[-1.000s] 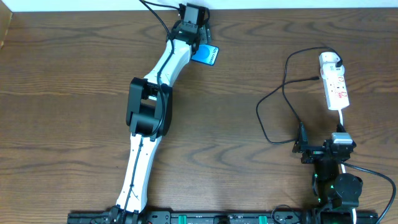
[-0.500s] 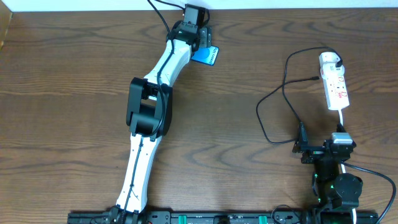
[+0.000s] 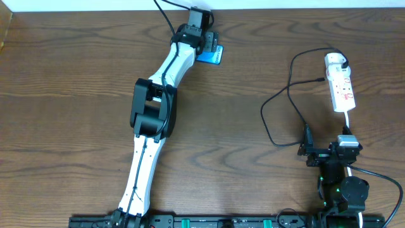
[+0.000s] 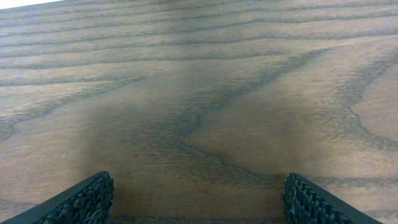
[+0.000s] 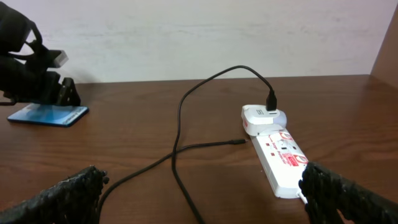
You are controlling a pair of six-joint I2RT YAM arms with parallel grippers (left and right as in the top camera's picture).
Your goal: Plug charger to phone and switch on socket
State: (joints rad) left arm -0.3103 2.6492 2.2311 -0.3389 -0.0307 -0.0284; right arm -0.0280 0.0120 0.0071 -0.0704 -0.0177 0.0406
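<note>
The phone point(image 3: 214, 56), blue-screened, lies at the far edge of the table, partly under my left gripper point(image 3: 205, 43). In the left wrist view this gripper point(image 4: 199, 205) is open over bare wood and the phone is out of view. The white socket point(image 3: 342, 88) lies at the right. The charger's white plug head point(image 3: 335, 61) sits in its far end. The black cable point(image 3: 278, 101) loops left and its connector tip point(image 3: 319, 80) lies loose on the table. My right gripper point(image 3: 329, 149) is open and empty, near the socket point(image 5: 280, 158) and the tip.
The wooden table point(image 3: 76, 95) ends at a white wall point(image 5: 186, 37) just behind the phone and socket. The socket's white lead point(image 3: 348, 123) runs toward my right arm. The cable loop point(image 5: 180, 168) lies between my right fingers.
My left arm has shifted slightly right and toward the near edge, covering more of the phone. The right arm, socket and cable have not moved.
</note>
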